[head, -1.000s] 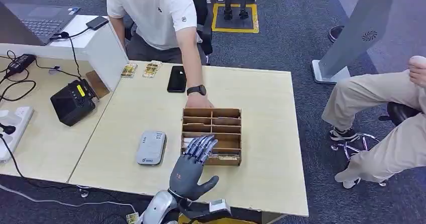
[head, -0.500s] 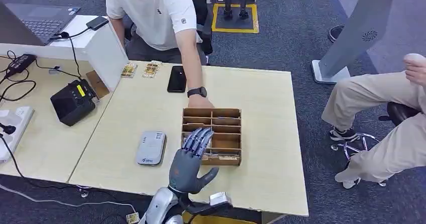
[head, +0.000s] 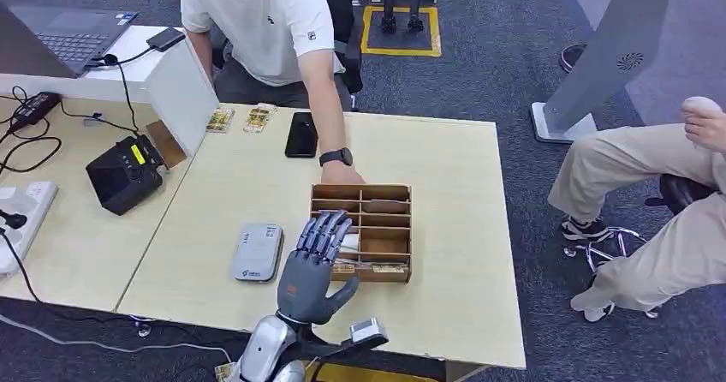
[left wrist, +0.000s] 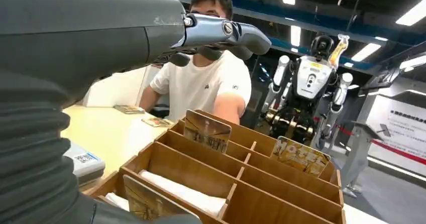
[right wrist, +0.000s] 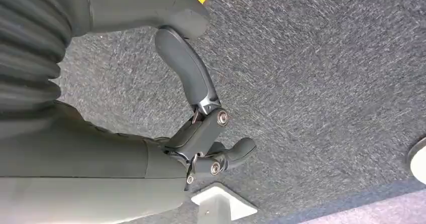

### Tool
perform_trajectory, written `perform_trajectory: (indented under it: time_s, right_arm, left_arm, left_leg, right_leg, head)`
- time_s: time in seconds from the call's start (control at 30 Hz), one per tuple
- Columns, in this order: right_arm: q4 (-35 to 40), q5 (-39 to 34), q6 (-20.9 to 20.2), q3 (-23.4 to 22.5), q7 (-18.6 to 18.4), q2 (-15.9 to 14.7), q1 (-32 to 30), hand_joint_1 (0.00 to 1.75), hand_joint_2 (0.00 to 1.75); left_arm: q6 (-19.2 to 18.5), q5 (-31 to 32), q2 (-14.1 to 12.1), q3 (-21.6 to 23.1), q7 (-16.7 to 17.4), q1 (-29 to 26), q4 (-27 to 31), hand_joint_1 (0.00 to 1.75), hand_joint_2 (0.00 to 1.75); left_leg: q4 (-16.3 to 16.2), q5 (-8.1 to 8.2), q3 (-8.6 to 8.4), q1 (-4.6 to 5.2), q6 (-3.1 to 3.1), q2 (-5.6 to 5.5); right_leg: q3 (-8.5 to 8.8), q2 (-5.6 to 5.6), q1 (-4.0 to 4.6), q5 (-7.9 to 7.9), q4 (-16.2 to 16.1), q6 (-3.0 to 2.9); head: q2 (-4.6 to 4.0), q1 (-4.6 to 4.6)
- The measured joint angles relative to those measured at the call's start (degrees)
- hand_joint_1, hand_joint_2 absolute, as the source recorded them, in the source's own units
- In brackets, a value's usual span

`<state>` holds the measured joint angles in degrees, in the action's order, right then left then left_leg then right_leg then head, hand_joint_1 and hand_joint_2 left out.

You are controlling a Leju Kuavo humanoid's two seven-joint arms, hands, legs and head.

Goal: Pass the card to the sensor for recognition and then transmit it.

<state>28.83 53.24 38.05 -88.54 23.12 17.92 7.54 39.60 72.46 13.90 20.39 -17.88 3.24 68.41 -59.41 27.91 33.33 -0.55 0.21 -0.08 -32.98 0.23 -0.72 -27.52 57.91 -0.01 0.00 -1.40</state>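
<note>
While the left hand [head: 313, 266] is held over the near left part of the wooden card box [head: 360, 232], its fingers [head: 324, 232] are spread and extended, and nothing is grasped by it. From the left wrist view the same fingers [left wrist: 221, 32] are seen stretched out above the box compartments, apart from the cards below. The box is set on the light wooden counter [head: 445, 193], and several cards are stood in its slots: one card [left wrist: 206, 131] is seen upright in a middle compartment, another card [left wrist: 300, 156] is leaned in a farther compartment, and a third [left wrist: 143, 203] is stood in the nearest slot beside white sheets. A grey sensor [head: 258, 251] is laid flat on the counter just beside the box, on its left. The far edge of the box is touched by a person's hand [head: 339, 173], reached across from the opposite side. A black phone [head: 301, 134] is laid near that arm. The right hand [right wrist: 201, 133] is hung over grey carpet, its fingers loosely curled with nothing held.
</note>
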Motion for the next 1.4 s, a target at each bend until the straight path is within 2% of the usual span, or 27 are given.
perform_trajectory:
  time_s: [0.13, 0.5, 0.6, 0.77, 1.1, 1.4]
  right_arm:
    - [-0.04, 0.04, 0.0, 0.0, 0.11, -0.02, 0.0, 0.0, 1.75]
    - [-0.13, 0.04, 0.0, 0.0, 0.33, -0.04, 0.02, 0.0, 1.75]
    - [-0.18, 0.04, 0.0, 0.0, 0.74, -0.06, 0.03, 0.0, 1.75]
    - [-0.37, 0.04, 0.0, 0.0, 0.83, -0.09, 0.03, 0.0, 1.75]
    - [-0.59, 0.02, 0.0, 0.0, 0.94, -0.11, 0.03, 0.0, 1.75]
    - [-0.61, 0.17, 0.0, 0.0, 0.72, -0.11, 0.03, 0.0, 1.75]
  left_arm:
    - [0.0, 0.15, 0.02, -0.31, -0.16, -0.03, -0.3, 0.0, 1.75]
    - [0.0, 0.7, 0.07, -0.57, 0.02, -0.06, -0.5, 0.02, 1.75]
    - [0.0, 1.97, 0.07, -0.59, 1.61, -0.06, -0.5, 0.02, 1.75]
    - [0.0, 2.45, 0.07, -0.79, 2.14, -0.09, -0.52, 0.02, 1.75]
    - [0.0, 6.97, 0.07, -0.94, 6.86, -0.03, -1.25, 0.0, 1.75]
    - [0.0, 8.96, 0.04, -1.49, 9.79, 0.16, -2.45, 0.0, 1.75]
  left_leg:
    - [0.0, 0.0, 0.0, 0.0, 0.0, 0.0]
    - [0.0, 0.0, 0.0, 0.0, 0.0, 0.0]
    - [0.0, 0.0, 0.0, 0.0, 0.0, 0.0]
    - [0.0, 0.0, 0.0, 0.0, 0.0, 0.0]
    - [0.0, 0.0, 0.0, 0.0, 0.0, 0.0]
    - [0.0, 0.0, 0.0, 0.0, 0.0, 0.0]
  right_leg:
    - [0.0, 0.0, 0.0, 0.0, 0.0, 0.0]
    - [0.0, 0.0, 0.0, 0.0, 0.0, 0.0]
    - [0.0, 0.0, 0.0, 0.0, 0.0, 0.0]
    - [0.0, 0.0, 0.0, 0.0, 0.0, 0.0]
    - [0.0, 0.0, 0.0, 0.0, 0.0, 0.0]
    - [0.0, 0.0, 0.0, 0.0, 0.0, 0.0]
  head:
    - [0.0, 0.0]
    - [0.0, 0.0]
    - [0.0, 0.0]
    - [0.0, 0.0]
    - [0.0, 0.0]
    - [0.0, 0.0]
